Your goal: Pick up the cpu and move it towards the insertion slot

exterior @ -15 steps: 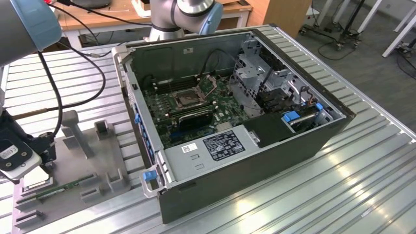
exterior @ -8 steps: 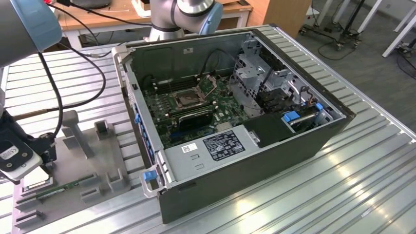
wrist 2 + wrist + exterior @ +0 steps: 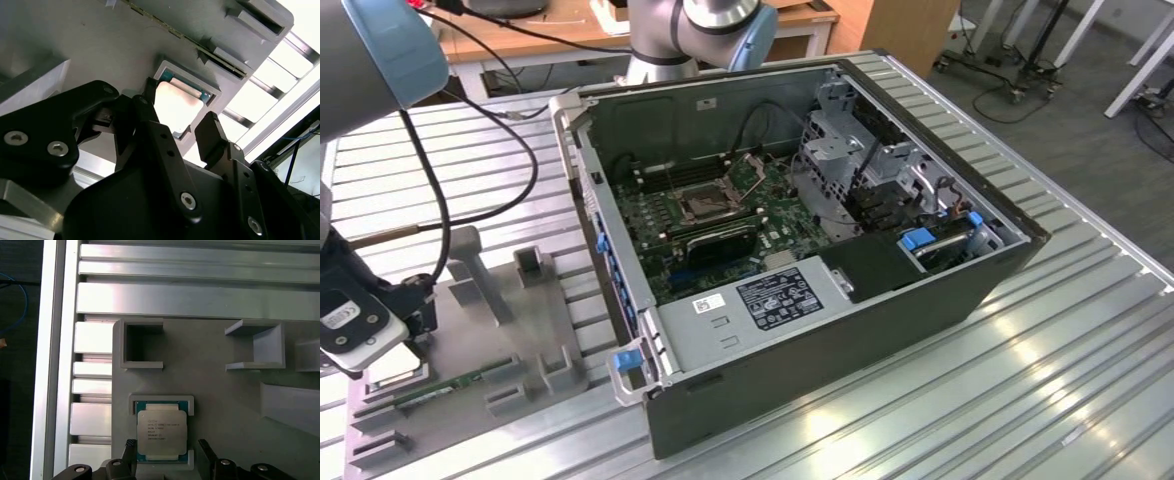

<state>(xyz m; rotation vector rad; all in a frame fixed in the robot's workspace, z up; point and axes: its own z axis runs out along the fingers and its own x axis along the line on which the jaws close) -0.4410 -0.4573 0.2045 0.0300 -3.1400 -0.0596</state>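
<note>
Gripper (image 3: 166,444) is seen low over the grey holder plate (image 3: 225,390), which lies on the slatted aluminium worktop (image 3: 1067,380) at the exterior view's left.

Jaws are spread. In both wrist views one black finger (image 3: 131,452) is placed at each side of the cpu (image 3: 161,430), so that the chip is straddled. In the second wrist view one finger is seen at or very near the chip's edge, while a gap is left at the other. Contact cannot be told. No pinch is made.

Cpu is not lifted. It is seated flat in a square, raised-rim recess of the plate, silver top up, with a green border shown around the metal.

Insertion slot (image 3: 707,205) is found on the green motherboard (image 3: 774,235) inside the open computer case (image 3: 854,330): a dark square edged by a silver frame. It is well apart from the cpu, toward the exterior view's right of the holder plate.

A thin green memory stick (image 3: 454,385) is noted lying on the plate, near the gripper.
</note>
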